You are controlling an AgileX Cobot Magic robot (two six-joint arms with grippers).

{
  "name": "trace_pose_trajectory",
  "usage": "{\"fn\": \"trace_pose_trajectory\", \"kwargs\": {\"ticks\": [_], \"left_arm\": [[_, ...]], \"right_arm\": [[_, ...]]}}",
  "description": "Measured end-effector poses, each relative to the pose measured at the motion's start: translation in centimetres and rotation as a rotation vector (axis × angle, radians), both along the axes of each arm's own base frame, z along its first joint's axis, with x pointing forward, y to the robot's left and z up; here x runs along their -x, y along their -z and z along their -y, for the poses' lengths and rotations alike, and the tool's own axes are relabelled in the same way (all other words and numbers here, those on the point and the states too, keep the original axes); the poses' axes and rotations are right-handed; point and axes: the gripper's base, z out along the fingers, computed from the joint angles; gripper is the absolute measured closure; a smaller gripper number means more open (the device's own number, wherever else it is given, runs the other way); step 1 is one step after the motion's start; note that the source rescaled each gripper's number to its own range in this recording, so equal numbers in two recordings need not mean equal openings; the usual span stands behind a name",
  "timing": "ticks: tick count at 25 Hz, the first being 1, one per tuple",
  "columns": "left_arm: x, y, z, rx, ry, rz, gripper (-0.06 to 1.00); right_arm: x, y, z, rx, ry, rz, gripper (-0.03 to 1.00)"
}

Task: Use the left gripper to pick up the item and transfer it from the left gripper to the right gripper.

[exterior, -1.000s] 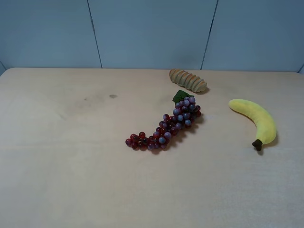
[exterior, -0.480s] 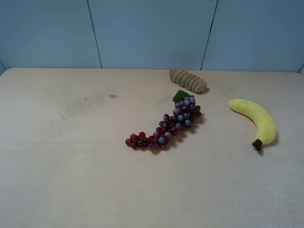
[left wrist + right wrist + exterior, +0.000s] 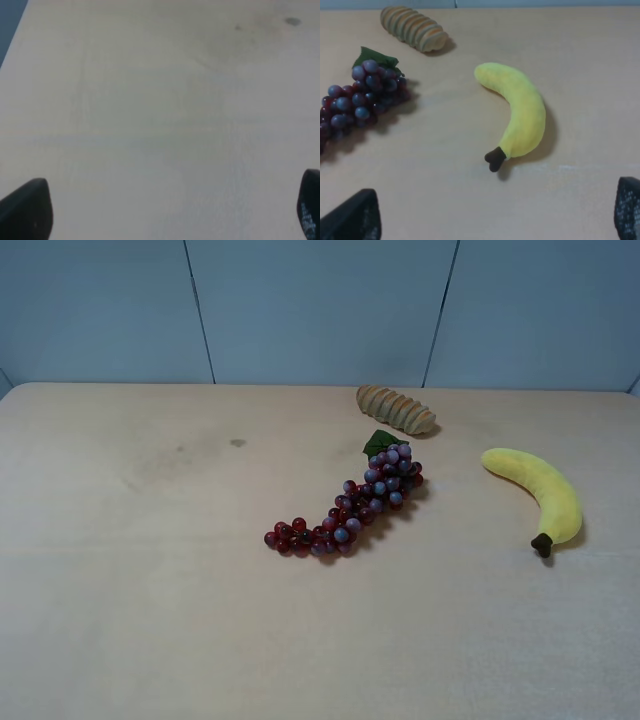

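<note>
Both sets of jaws stand wide and hold nothing: the left gripper [image 3: 165,210] over bare table [image 3: 150,115], the right gripper [image 3: 495,215] short of the banana [image 3: 520,112]. That banana lies on the table's right side, well apart from the grape bunch [image 3: 350,505]; the bread roll [image 3: 396,409] lies farthest back.

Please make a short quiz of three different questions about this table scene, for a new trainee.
1. True or false: the left gripper already holds the banana.
2. Which thing lies between the banana and the dark spot on the table, in the exterior high view? A) grape bunch B) bread roll
3. Fill in: the banana's brown stem points toward the ____ edge of the table.

Key: 1 false; 2 A; 3 near
</note>
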Motion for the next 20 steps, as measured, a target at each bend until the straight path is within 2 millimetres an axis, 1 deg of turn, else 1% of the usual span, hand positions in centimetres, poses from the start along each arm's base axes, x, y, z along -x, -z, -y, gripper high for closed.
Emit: {"fn": "trace_pose_trajectory", "kwargs": {"ticks": [20], "left_arm": [[0.00,0.00,0.00,0.000,0.000,0.000,-0.03]], "right_arm": [[0.00,0.00,0.01,-0.001,0.002,0.000,-0.03]]}}
